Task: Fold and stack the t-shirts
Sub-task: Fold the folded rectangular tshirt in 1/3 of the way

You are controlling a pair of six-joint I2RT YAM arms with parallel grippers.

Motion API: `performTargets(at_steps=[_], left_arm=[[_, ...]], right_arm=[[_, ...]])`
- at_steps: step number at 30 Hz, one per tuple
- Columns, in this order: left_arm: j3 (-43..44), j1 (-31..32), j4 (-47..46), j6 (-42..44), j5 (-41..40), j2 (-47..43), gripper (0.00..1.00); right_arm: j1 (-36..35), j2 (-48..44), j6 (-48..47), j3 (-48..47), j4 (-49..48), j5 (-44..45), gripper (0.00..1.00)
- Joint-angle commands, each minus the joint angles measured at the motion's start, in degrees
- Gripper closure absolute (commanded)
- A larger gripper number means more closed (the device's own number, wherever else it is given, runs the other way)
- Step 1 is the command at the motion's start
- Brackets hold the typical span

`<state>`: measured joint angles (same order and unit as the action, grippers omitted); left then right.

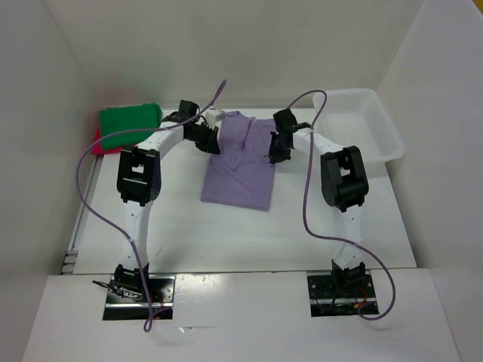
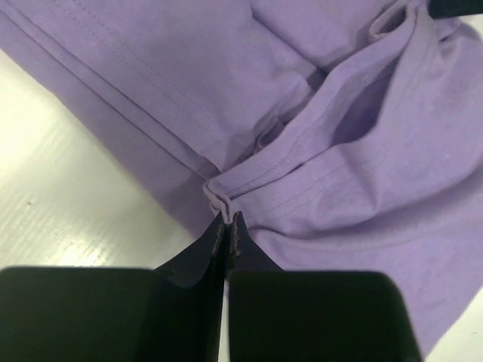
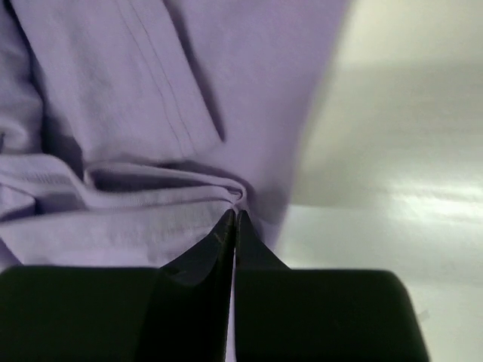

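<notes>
- Top external: lavender shirt (image 1: 238,170) lies flat mid-desk (image 1: 226,241). Long axis runs near–far; far end is rumpled, near hem straight.
- Left tool (image 1: 211,136) sits at the shirt's far-left edge, right tool (image 1: 275,147) at the far-right edge. They're roughly level w/ each other, shirt width between them.
- Key relation: only a bit over half the cloth lies on the near side of both tools, i.e. toward the arm bases. Neither arm is nearer, so it's a symmetric two-point hold.
- Left wrist: left tool (image 2: 228,220) has its jaws together w/ a small pucker of lavender shirt (image 2: 362,151) nipped at the tips. Can't tell how many layers.
- Right wrist: right tool (image 3: 234,217) is likewise closed, w/ a folded edge of the shirt (image 3: 151,98) caught at the tips. Bare desk (image 3: 392,151) is just to its right.
- Green shirt (image 1: 130,121) is folded at the far-left corner, on top of the red shirt (image 1: 96,143), which peeks out under it. Both are well apart from the lavender one.
- Basket (image 1: 392,143) is far right, not involved.
- Judgement: step in hand is the cross-fold on the last shirt; the other 2 look done and stacked.
- Next move prob. is a small shift, then both tools open and let go, w/ the shirt still not folded over. Both tools must go in step or the cloth skews.
- Risk: both bites are at the very tips, so cloth could slip out on the shift.
</notes>
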<state>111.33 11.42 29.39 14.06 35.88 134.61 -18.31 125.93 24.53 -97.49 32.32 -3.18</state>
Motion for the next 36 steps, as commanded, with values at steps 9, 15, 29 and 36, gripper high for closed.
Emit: performTargets(at_steps=[9, 15, 29, 36], left_arm=[[-1.9, 0.8, -6.09, -3.16, 4.38, -6.11, 1.0], [-1.9, 0.8, -7.85, -3.17, 0.95, -5.58, 1.0], [-3.93, 0.8, -7.6, -3.07, -4.41, -3.74, 0.34], [-8.56, -1.31, -1.2, 3.92, -7.47, -14.17, 0.23]], right_arm=[[2.13, -12.73, 5.17, 8.99, -4.54, 7.31, 1.0], [3.28, -8.08, 4.12, 4.7, -4.54, 7.31, 1.0], [3.28, 2.13, -0.71, -6.91, -1.03, 4.23, 0.43], [1.53, -8.49, 1.55, -2.72, 4.5, 9.33, 0.24]])
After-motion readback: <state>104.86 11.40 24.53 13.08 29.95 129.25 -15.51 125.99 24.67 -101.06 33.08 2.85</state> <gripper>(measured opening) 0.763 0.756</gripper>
